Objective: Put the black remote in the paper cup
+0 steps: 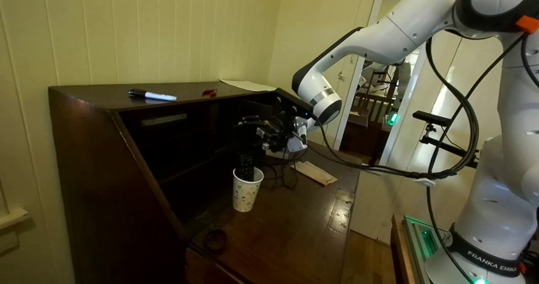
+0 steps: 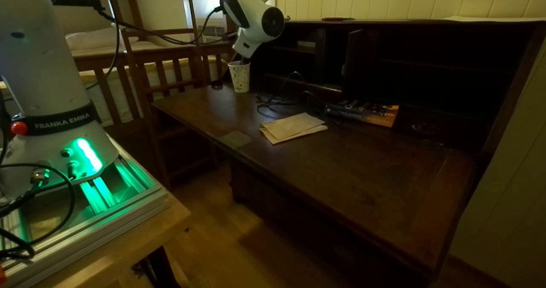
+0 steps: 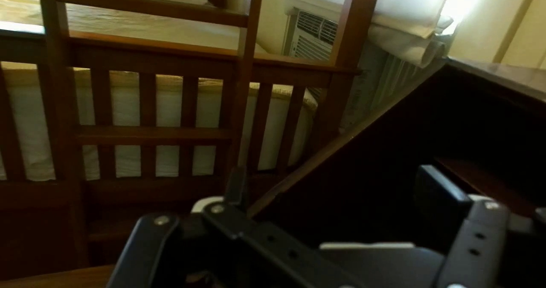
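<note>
The white paper cup (image 1: 245, 195) with small coloured specks stands upright on the dark desk in an exterior view; it also shows in an exterior view (image 2: 240, 78) near the desk's far end. The black remote (image 1: 245, 166) stands in the cup, its upper part sticking out above the rim. My gripper (image 1: 252, 129) is above and slightly behind the cup, apart from the remote. In the wrist view my gripper (image 3: 339, 187) has its fingers wide apart with nothing between them. Neither cup nor remote shows in the wrist view. The remote's lower end is hidden by the cup.
The desk's dark shelves (image 1: 181, 149) stand close behind the cup. Cables (image 2: 286, 102), a tan folded paper (image 2: 294, 128) and books (image 2: 362, 113) lie on the desk. A dark ring (image 1: 214, 240) lies near the cup. A marker (image 1: 152, 95) lies on top.
</note>
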You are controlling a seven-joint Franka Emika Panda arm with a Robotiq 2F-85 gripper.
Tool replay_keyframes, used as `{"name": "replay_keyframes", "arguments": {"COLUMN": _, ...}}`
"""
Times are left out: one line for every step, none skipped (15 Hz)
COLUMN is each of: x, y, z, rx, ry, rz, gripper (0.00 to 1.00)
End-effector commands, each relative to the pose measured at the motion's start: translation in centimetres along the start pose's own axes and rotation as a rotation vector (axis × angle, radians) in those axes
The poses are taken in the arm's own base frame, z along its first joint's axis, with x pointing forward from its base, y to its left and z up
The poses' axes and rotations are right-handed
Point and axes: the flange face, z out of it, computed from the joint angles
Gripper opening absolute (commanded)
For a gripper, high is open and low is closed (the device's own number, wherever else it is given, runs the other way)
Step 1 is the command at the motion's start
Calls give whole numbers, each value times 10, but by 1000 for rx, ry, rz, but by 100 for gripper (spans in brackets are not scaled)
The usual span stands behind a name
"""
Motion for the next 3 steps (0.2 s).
{"name": "replay_keyframes", "arguments": {"x": -12, "y": 2, "z": -4, "rx": -22, "ry": -2, "rz": -24, "gripper": 100}}
{"name": "replay_keyframes", "arguments": {"x": -23, "y": 3, "z": -9, "rx": -33, "ry": -3, "rz": -44, "gripper": 100}}
{"name": "replay_keyframes", "arguments": {"x": -30, "y": 5, "z": -12, "rx": -36, "ry": -3, "rz": -57, "gripper": 100}}
